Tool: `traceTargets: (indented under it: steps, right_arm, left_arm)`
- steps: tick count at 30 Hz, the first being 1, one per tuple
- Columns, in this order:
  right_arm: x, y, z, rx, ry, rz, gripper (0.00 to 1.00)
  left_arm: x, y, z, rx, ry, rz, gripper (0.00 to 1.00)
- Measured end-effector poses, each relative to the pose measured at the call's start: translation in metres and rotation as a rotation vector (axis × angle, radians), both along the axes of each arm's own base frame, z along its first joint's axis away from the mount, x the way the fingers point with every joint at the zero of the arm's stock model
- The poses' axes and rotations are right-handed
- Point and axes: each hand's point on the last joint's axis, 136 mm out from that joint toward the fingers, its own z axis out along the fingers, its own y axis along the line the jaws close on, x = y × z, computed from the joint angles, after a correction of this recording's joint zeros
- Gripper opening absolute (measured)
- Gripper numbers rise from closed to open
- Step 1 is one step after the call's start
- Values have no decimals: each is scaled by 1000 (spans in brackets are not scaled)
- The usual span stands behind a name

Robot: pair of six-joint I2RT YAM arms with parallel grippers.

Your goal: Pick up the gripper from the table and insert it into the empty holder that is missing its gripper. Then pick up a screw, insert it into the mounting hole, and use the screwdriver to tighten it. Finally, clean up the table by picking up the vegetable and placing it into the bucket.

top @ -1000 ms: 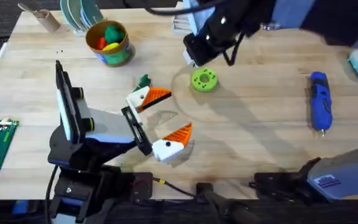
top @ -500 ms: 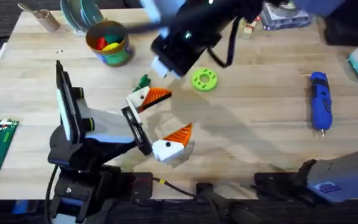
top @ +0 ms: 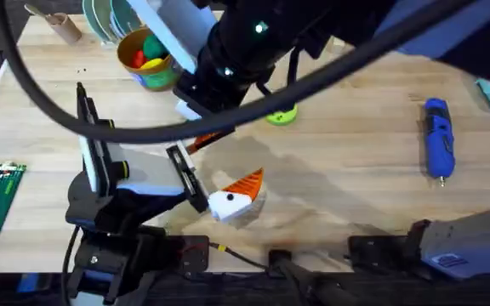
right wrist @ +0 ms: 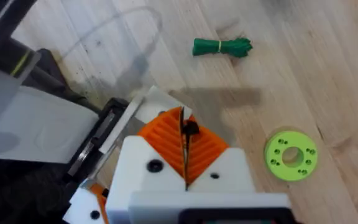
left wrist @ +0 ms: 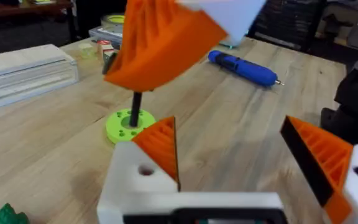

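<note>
A: Vegetable [right wrist: 222, 46]: where?

B: Flat on the table [top: 356, 170], bare wood all round it. In the right wrist view it lies apart from the lime disc [right wrist: 291, 155], touching nothing.

A: Right gripper [right wrist: 184, 146]?

B: Orange pads pressed together. A thin dark pin [left wrist: 135, 104] is nipped at their tips and hangs straight down. From the left wrist view its lower end lines up with the disc's centre hole; I cannot tell whether it touches. I also cannot tell whether it is a screw.

A: Right arm position?

B: Reaches across the middle, large and dark under the overhead camera, above the area just beside the disc.

A: Left gripper [left wrist: 241, 155]?

B: Fingers spread, nothing between them. It sits low over the table, near the front edge.

A: Screwdriver [top: 436, 136]?

B: Lying on the right side of the table, well apart from both grippers.

A: Bucket [top: 162, 78]?

B: Upright at the back left, with red, yellow and green pieces inside.
</note>
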Motion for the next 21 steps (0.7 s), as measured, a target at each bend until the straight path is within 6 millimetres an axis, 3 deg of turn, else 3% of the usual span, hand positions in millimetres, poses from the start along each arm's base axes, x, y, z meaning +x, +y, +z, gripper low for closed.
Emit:
traceTargets:
  steps: [21]
  right_arm:
    - [-13,11,-14,-31,21,41,8]
  left_arm:
    - [0,0,0,0,0,0,993]
